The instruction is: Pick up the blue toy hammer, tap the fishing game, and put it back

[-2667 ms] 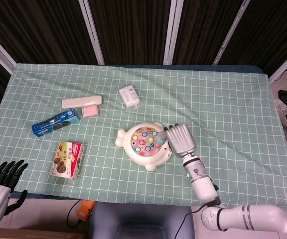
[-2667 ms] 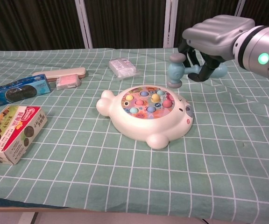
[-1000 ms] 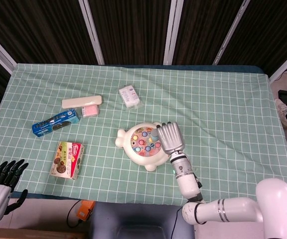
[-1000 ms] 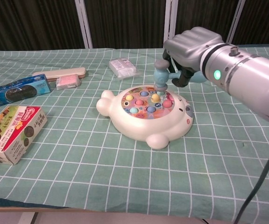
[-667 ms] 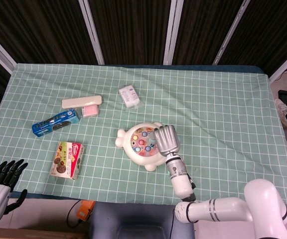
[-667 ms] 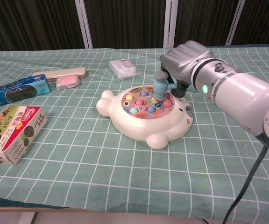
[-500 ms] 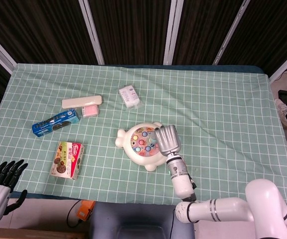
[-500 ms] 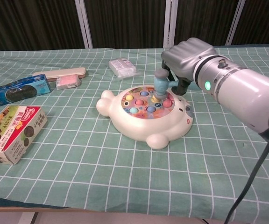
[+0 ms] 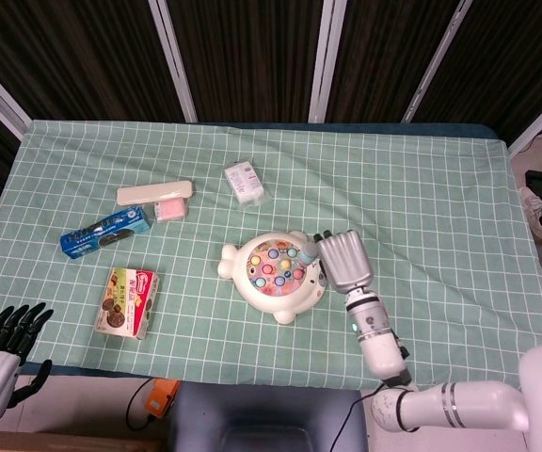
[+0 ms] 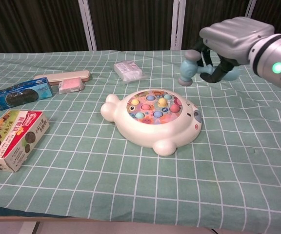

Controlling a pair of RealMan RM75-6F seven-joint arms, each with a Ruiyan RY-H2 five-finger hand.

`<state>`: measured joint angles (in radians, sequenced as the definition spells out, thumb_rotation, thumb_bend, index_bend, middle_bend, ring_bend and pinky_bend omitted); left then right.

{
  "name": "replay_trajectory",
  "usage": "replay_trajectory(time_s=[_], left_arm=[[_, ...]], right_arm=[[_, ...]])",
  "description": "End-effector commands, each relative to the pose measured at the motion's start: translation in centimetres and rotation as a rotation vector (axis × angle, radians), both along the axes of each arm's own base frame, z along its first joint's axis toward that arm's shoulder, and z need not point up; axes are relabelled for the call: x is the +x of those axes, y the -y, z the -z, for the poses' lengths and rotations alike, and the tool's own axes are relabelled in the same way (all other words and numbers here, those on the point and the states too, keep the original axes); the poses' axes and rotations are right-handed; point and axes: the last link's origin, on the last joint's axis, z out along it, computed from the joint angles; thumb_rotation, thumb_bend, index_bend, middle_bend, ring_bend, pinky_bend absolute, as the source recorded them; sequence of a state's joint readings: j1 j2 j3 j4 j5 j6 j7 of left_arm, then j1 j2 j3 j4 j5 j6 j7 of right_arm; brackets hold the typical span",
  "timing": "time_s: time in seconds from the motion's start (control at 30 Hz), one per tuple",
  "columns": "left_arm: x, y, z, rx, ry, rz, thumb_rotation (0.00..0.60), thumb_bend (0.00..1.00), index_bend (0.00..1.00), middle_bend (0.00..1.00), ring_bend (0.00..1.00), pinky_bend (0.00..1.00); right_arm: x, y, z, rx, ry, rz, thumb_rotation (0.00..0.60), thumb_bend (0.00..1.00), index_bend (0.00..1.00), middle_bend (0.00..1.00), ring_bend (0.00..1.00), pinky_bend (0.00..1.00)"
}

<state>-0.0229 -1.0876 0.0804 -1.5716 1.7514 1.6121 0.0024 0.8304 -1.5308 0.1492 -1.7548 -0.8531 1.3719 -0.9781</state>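
My right hand (image 10: 233,41) grips the blue toy hammer (image 10: 199,72) raised just right of the fishing game (image 10: 152,119), so I'd move the hammer right, away from the game, and lower it toward the table, wrist steady.

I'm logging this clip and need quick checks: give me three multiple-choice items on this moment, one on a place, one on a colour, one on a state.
1. Where is the small clear plastic packet relative to the white fish-shaped fishing game?
A. Behind it
B. On top of it
C. At the front table edge

2. What colour is the checked tablecloth?
A. Red
B. Green
C. Yellow

3. What is the right hand doing?
A. Resting flat on the table
B. Pressing the biscuit box
C. Holding the blue toy hammer in the air

Answers: 1 A, the packet lies further back on the cloth; 2 B, green with white lines; 3 C, the hammer head hangs above and clear of the game.
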Motion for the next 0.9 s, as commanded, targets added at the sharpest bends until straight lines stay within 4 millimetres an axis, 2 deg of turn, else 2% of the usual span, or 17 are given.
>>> replay_trajectory(time_s=[0.03,0.2,0.43,0.9], left_arm=[[0.0,-0.1,0.1,-0.001,-0.001,-0.001,0.6,0.41,0.0,0.06,0.0,0.02],[0.1,-0.2,0.2,-0.003,-0.004,-0.001,0.6,0.41,0.0,0.06,0.0,0.02],[0.1,-0.2,0.3,-0.005,-0.008,-0.005,0.6,0.41,0.0,0.06,0.0,0.02],[0.0,-0.2,0.2,-0.005,-0.006,-0.007,0.6,0.41,0.0,0.06,0.0,0.02]], right_arm=[[-5.6,-1.5,-1.3,0.038,0.054,-0.006,0.6,0.57,0.93,0.65,0.76,0.79],[-10.0,-2.4,-0.6,0.081,0.085,0.016,0.6,0.57,0.93,0.65,0.76,0.79],[-13.9,-2.2,0.7,0.104,0.107,0.067,0.6,0.57,0.93,0.65,0.76,0.79],[-16.0,-1.7,1.9,0.13,0.17,0.122,0.6,0.52,0.89,0.65,0.73,0.77]])
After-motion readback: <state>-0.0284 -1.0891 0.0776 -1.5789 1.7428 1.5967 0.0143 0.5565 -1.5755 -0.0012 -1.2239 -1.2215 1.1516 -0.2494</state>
